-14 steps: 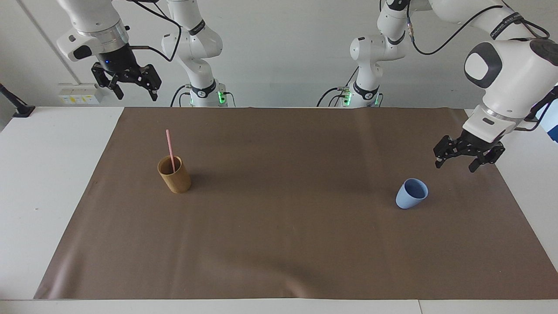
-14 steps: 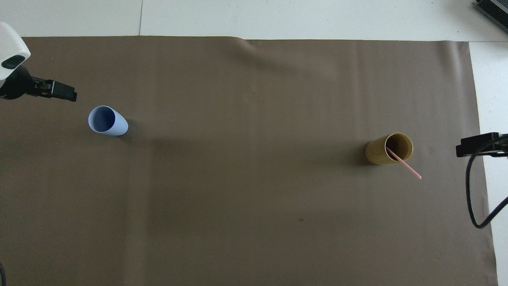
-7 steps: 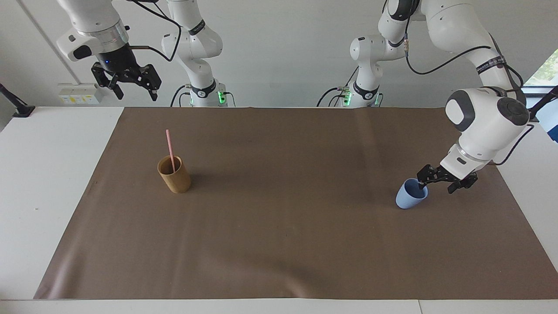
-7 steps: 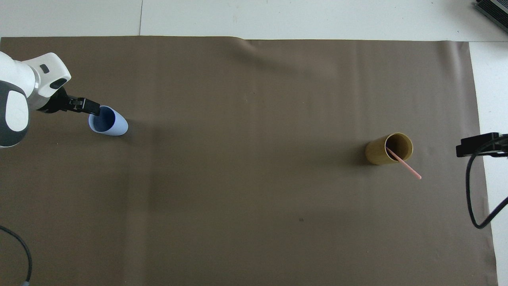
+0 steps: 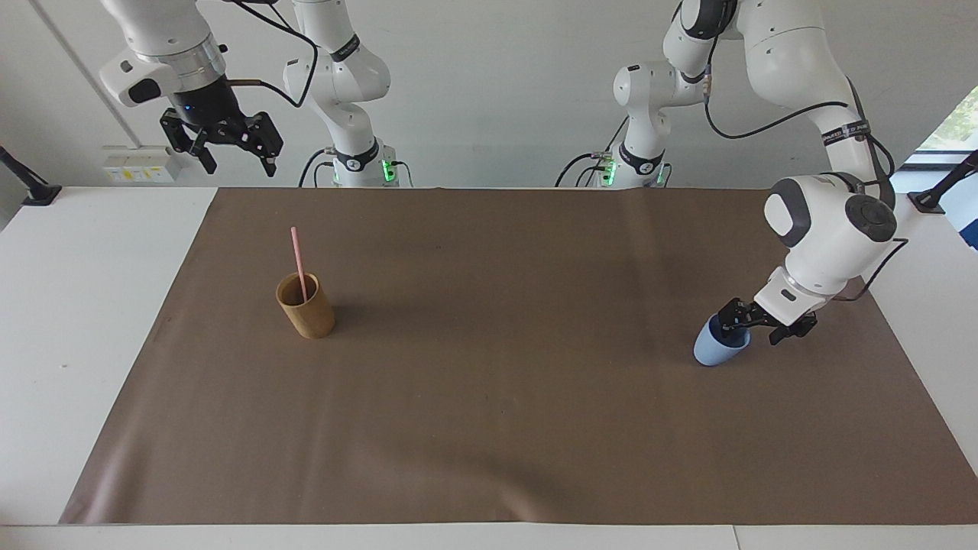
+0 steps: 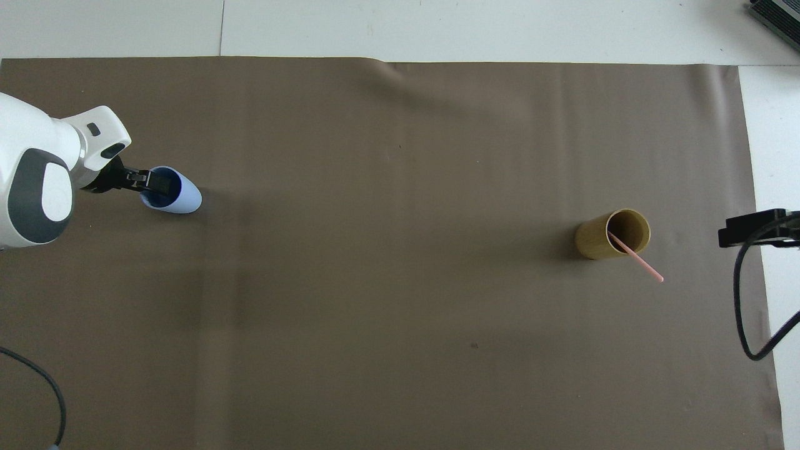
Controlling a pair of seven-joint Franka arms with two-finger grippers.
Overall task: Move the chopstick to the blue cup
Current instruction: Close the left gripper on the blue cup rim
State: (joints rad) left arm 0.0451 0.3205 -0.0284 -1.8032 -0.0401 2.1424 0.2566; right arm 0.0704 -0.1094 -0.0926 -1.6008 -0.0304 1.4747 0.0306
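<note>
Pale-pink chopstick [image 5: 298, 263] is standing almost upright in the tan cup [image 5: 306, 307] toward the right arm's end of the mat [image 5: 489, 428], well apart from the blue cup [image 5: 718, 344]. You are keeping the right gripper [image 5: 229, 149] raised near that end, fingers spread and empty; it is the nearer one. Your left gripper [image 5: 745, 321] is straddling the blue cup's rim, one finger inside, not clamped yet. Nothing is standing between the cups.

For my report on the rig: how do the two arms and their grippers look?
Both arms are glossy white with dark grey joint caps and loose black cables. The left gripper and right gripper are black, with linked two-finger jaws. Green lights glow at both bases.
</note>
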